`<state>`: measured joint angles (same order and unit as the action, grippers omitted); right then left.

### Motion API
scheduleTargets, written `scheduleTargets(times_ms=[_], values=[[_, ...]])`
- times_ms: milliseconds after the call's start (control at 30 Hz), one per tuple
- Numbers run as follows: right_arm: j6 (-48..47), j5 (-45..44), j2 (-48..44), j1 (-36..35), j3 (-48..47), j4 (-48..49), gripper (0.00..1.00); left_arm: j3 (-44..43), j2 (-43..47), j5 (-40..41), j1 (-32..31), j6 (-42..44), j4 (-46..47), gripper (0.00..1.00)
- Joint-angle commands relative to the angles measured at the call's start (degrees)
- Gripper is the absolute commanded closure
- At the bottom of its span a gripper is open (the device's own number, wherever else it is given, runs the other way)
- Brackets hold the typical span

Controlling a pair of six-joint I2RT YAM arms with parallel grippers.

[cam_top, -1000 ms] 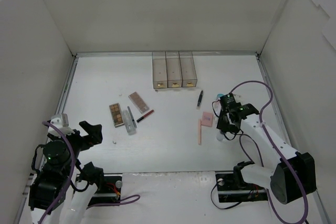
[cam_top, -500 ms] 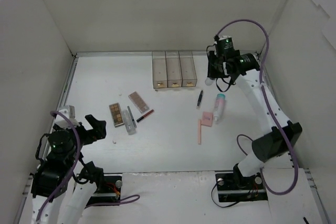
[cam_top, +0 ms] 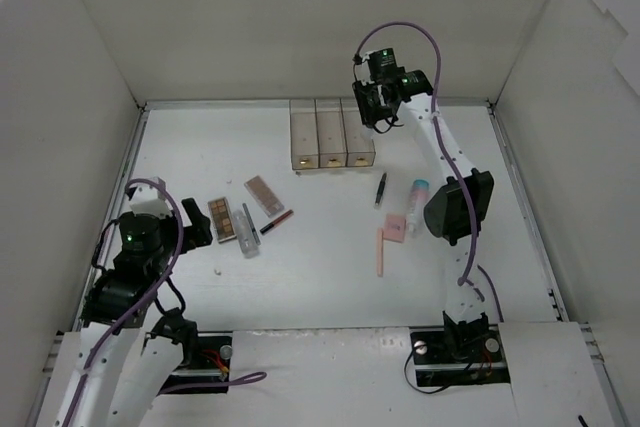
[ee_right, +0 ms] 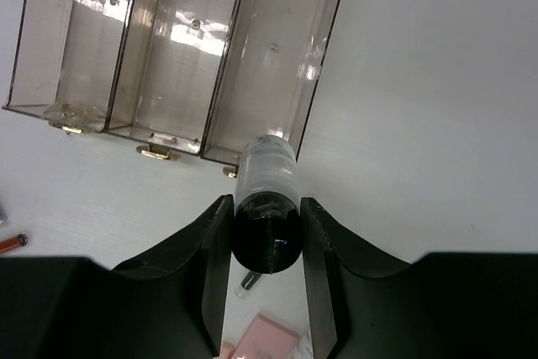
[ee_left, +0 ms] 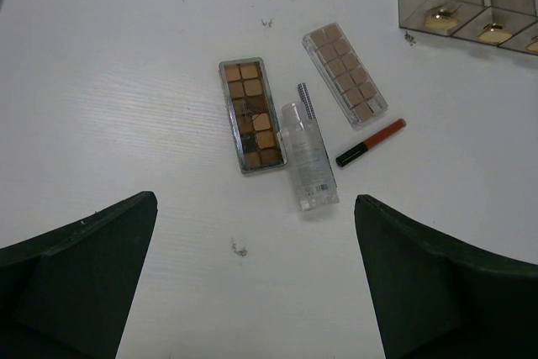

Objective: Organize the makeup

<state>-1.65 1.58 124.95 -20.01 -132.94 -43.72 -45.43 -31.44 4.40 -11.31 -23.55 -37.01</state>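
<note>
Clear three-compartment box (ee_right: 123, 48) carries gold clasps (ee_right: 155, 151); right end effector (ee_right: 266, 208) pinches the black-capped vial (ee_right: 267, 166), its clear end pointing at the right compartment (ee_right: 273, 48); left end effector (ee_left: 254, 203) spread.

Darker palette (ee_left: 252, 115): brown and orange squares. Paler palette (ee_left: 345, 73): tan squares. Pencil (ee_left: 371, 141) red and black; pad (cam_top: 396, 227) and stick (cam_top: 380, 250) pink; vial (ee_right: 267, 199) black-capped.

Glossy clear vial (ee_right: 267, 176), shiny black cap, in right gripper (ee_right: 266, 216) with matt black fingers (ee_right: 210, 250). Ahead of it, box (ee_right: 134, 48): transparent glossy plastic, brassy metal clasps (ee_right: 155, 153). Matt white table (ee_right: 420, 107), faint grain.
</note>
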Motion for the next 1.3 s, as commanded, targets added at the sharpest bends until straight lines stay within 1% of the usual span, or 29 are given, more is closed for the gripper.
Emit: scheduleTargets(times_ms=[0,100,200,300,467,600,633,767,833,933,967,1033,1167,1233,1267], values=[[-2.13,0.61,1.52,-0.47,-6.7,2.33,1.0,-0.28,2.7,2.98,-0.29,1.05,5.02,0.0],[-2.3,0.53,4.16,-0.47,-8.38,3.56,1.0,-0.18,2.61,3.59,-0.29,0.52,5.11,0.01],[-2.13,-0.18,6.53,-0.47,-9.17,4.52,1.0,-0.8,0.07,3.95,-0.29,0.44,4.85,0.0],[-1.78,0.09,8.03,-0.47,-7.95,5.31,1.0,-1.68,-2.22,4.21,-0.29,0.52,3.79,0.0],[-2.3,-0.53,10.67,-0.21,-5.48,7.25,1.0,-1.33,-2.05,3.24,-0.29,0.52,4.49,0.01],[-2.04,1.22,12.34,0.15,-5.48,7.43,1.0,-1.42,-2.22,2.63,-0.29,0.61,4.49,0.01],[-1.95,2.62,12.69,0.15,-5.57,7.34,1.0,-1.42,-2.48,2.28,-0.29,0.52,4.5,0.01],[-2.13,3.6,13.13,0.23,-4.87,7.43,0.97,-1.5,-3.71,2.28,-0.29,-0.27,4.41,0.01],[-2.39,4.04,13.31,0.06,-4.17,7.43,0.94,-1.68,-4.94,2.01,-0.29,-0.35,4.06,0.01],[-2.66,4.39,13.83,0.32,-3.81,7.43,0.86,-2.12,-6.69,2.27,-0.29,-0.88,4.4,0.01],[-2.66,4.3,14.01,0.32,-3.81,7.43,0.81,-2.03,-7.05,2.28,-0.29,-1.06,4.76,0.0],[-2.83,4.3,14.27,0.24,-3.64,7.43,0.77,-2.21,-8.19,2.01,-0.29,-1.84,5.63,0.01],[-3.01,3.43,14.19,0.24,-3.03,7.43,0.62,-2.91,-11.18,1.22,-0.29,-3.08,7.39,0.01],[-3.01,3.43,13.84,0.5,-2.85,7.43,0.61,-3.26,-13.11,0.69,-0.29,-3.69,7.92,0.0],[-3.01,3.43,13.75,0.59,-2.76,7.43,0.57,-3.17,-13.82,0.43,-0.29,-4.3,8.36,0.01]])
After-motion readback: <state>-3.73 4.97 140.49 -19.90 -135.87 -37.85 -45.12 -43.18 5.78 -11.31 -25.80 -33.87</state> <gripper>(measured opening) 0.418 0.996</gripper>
